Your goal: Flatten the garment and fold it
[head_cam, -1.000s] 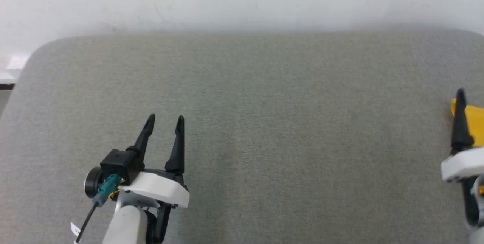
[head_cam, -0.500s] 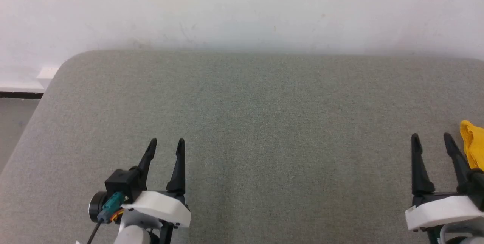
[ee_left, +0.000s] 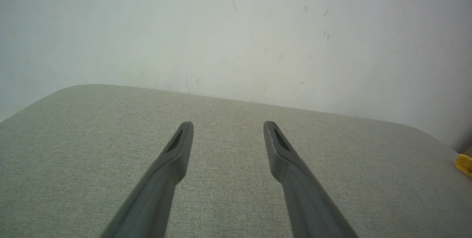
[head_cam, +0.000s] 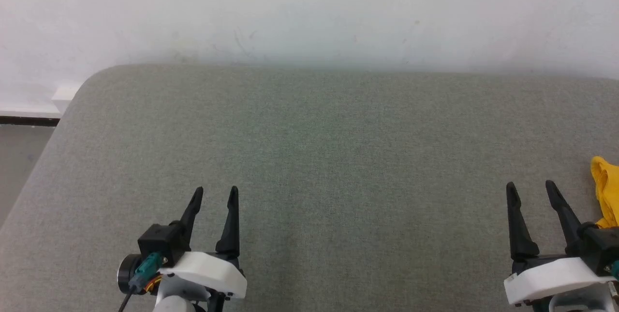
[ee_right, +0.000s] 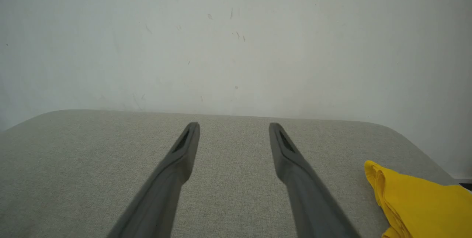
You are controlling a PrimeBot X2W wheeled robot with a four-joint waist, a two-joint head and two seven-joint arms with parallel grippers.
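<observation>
The garment (head_cam: pixel 607 191) is bright yellow cloth lying bunched at the right edge of the grey padded table (head_cam: pixel 319 138); most of it runs out of the head view. It lies folded in layers in the right wrist view (ee_right: pixel 416 203), and a small yellow tip (ee_left: pixel 465 164) pokes in at the left wrist view's right edge. My right gripper (head_cam: pixel 531 187) is open and empty just left of it, not touching. My left gripper (head_cam: pixel 216 191) stands open and empty over bare table at the lower left. Each wrist view shows its own gripper, left (ee_left: pixel 227 124) and right (ee_right: pixel 233 126), spread over bare cloth.
A white wall (head_cam: pixel 309 12) rises directly behind the table's far edge. The table's rounded far left corner (head_cam: pixel 96 77) drops to a floor strip with a dark skirting line (head_cam: pixel 24 121).
The head camera has swung, bringing the right gripper fully into the picture and shifting the table's corner rightward. Both grippers stay open and sit slightly lower in the picture.
</observation>
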